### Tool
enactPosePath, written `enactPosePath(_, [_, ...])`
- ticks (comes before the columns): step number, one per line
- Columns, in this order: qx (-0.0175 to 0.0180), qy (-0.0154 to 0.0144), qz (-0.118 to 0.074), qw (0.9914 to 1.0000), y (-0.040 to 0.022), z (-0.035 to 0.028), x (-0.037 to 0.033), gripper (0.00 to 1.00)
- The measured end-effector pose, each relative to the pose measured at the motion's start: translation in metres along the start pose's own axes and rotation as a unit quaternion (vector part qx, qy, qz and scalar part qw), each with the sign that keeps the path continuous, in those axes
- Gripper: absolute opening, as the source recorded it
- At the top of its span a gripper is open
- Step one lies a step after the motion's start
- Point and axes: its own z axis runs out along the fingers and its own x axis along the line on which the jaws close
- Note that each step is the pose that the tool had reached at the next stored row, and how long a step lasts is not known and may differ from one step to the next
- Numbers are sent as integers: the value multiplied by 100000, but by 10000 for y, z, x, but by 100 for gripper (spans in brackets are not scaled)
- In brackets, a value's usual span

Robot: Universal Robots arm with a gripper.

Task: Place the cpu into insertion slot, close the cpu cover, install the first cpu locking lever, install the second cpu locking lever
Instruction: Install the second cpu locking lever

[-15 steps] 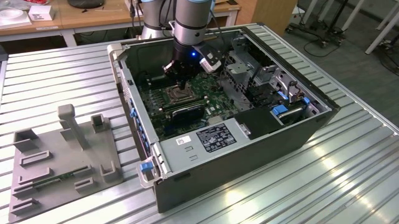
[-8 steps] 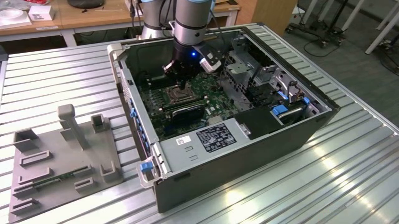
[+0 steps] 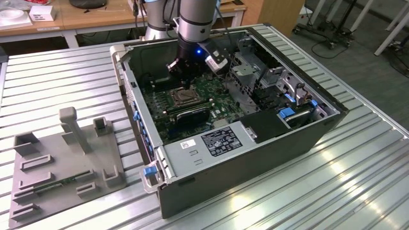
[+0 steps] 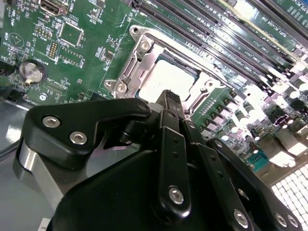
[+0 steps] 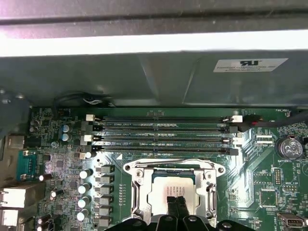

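Observation:
The cpu [image 5: 166,185] [image 4: 161,77], with a dull silver top, lies flat in the insertion slot [image 3: 181,97] on the green board inside the open computer case. The silver cpu cover [image 5: 138,192] [image 4: 144,48] lies flat around it, and the chip shows through its window. My gripper [image 5: 176,204] [image 4: 169,95] [image 3: 183,76] hangs just over the near edge of the chip. Its two thin black fingers are shut together with nothing between them. I cannot make out how the locking levers stand.
Long black memory slots [image 5: 163,134] run beside the socket. A coin battery [image 5: 288,147] sits on the board. The case walls [image 3: 128,86] and a grey box with a white label [image 3: 221,141] hem the arm in. A grey fixture plate [image 3: 64,158] lies at the exterior view's left.

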Motion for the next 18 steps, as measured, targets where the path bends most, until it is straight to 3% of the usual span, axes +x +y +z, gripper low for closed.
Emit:
enactPosePath(4, [-6, 0, -2, 100000, -24, -4, -1, 11])
enactPosePath(18, [-5, -1, -1, 100000, -194, -38, -11, 11])
